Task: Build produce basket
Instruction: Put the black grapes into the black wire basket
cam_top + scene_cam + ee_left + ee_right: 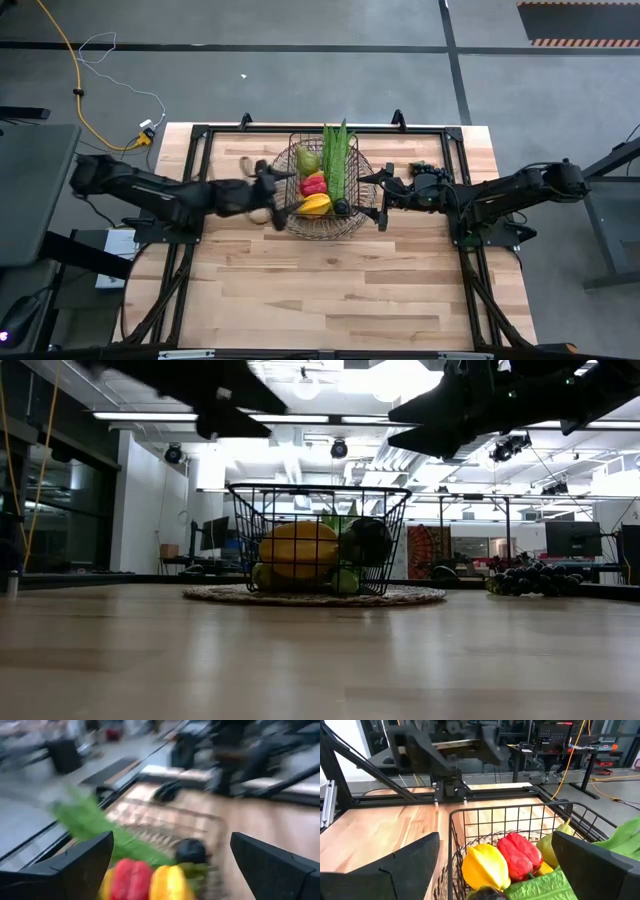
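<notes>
The dark wire basket (322, 226) stands mid-table on a round woven base (315, 597). In it lie a long green leafy bunch (336, 158), a green pear (308, 160), a red pepper (520, 852), a yellow-orange star fruit (484, 865) and a small dark round fruit (366, 542). Dark grapes (530, 578) rest on the table to the basket's right. My left gripper (275, 195) hangs open just left of the basket, above the table. My right gripper (380, 195) hangs open at the basket's right side. Both hold nothing.
Black frame rails (200, 135) border the table's far, left and right sides. Bare wooden tabletop (330, 290) stretches toward the near edge. A yellow cable (80, 90) runs over the floor at far left.
</notes>
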You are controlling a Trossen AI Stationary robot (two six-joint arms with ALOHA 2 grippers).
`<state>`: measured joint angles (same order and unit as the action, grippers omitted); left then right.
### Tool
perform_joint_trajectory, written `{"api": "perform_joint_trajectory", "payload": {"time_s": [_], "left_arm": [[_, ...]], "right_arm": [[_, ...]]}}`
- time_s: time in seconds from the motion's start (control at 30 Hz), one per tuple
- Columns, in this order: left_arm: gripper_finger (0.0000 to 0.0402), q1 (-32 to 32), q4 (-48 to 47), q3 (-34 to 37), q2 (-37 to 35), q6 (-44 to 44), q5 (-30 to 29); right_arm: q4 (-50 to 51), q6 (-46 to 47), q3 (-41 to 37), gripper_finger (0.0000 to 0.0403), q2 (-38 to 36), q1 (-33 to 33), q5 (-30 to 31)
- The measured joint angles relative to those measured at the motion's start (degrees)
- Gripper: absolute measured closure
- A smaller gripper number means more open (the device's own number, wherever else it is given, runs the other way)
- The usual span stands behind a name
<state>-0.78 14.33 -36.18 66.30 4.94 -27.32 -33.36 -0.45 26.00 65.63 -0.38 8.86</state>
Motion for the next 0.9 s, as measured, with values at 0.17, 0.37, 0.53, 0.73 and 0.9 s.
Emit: {"api": "perform_joint_trajectory", "payload": {"time_s": [0.17,0.37,0.53,0.73,0.9], "left_arm": [[0.0014,0.46,13.62,12.35,-11.60,-4.23,9.19],[0.0014,0.48,18.04,17.97,-19.43,-5.21,11.99],[0.0014,0.46,18.23,18.11,-20.17,-5.18,12.01],[0.0014,0.42,18.14,18.11,-20.17,-5.20,11.74],[0.0014,0.42,18.07,18.11,-20.17,-5.19,11.71]], "right_arm": [[-0.36,0.00,0.00,0.0029,0.00,0.01,0.00],[-0.95,0.43,0.00,0.0029,0.00,0.00,0.02],[0.71,4.66,0.76,0.0029,0.00,0.06,8.18],[36.57,20.48,9.71,0.0029,0.29,-6.69,34.71],[61.29,32.18,13.88,0.0029,3.25,-20.26,25.29]]}}
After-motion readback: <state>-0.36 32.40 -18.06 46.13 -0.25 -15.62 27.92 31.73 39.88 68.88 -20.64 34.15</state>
